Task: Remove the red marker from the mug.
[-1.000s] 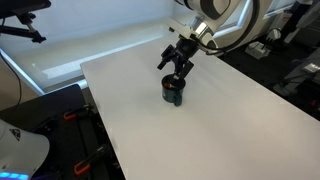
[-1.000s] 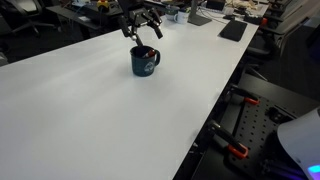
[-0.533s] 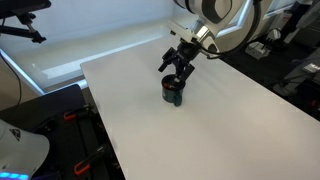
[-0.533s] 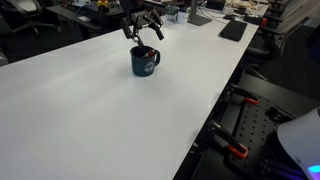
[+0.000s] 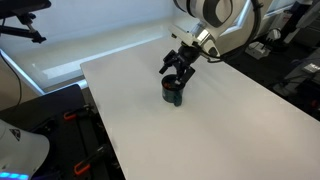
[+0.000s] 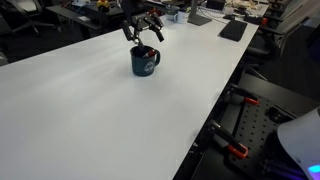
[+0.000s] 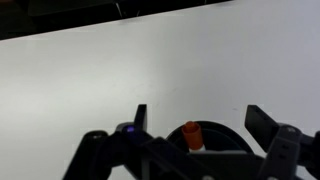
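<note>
White desk (image 5: 200,130) fills both exterior views, the mug (image 5: 174,93) standing in its upper middle with the red marker (image 7: 191,134) poking out of it at the wrist view's bottom centre, and the end effector (image 5: 178,67) just above, fingers spread wide, gripping nothing.
</note>
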`<control>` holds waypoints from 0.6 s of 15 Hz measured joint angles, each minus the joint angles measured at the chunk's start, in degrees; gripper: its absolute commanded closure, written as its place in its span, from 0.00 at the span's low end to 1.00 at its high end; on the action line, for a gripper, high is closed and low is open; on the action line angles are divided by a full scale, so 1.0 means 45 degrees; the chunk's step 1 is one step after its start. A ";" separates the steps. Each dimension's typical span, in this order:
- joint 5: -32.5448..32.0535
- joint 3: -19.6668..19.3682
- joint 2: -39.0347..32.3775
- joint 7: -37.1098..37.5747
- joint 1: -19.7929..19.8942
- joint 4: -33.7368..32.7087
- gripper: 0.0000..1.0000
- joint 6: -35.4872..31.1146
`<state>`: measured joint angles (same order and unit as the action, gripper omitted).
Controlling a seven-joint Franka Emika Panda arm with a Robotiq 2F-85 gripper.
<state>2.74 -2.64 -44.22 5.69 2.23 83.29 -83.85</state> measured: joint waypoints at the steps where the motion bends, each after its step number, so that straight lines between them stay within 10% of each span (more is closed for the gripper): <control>1: -0.0001 0.0007 -0.0011 -0.0053 0.0000 -0.0002 0.00 0.0008; 9: -0.0004 0.0016 -0.0127 -0.0185 0.0011 -0.0009 0.00 0.0031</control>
<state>2.72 -2.57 -44.80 4.86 2.28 83.25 -83.72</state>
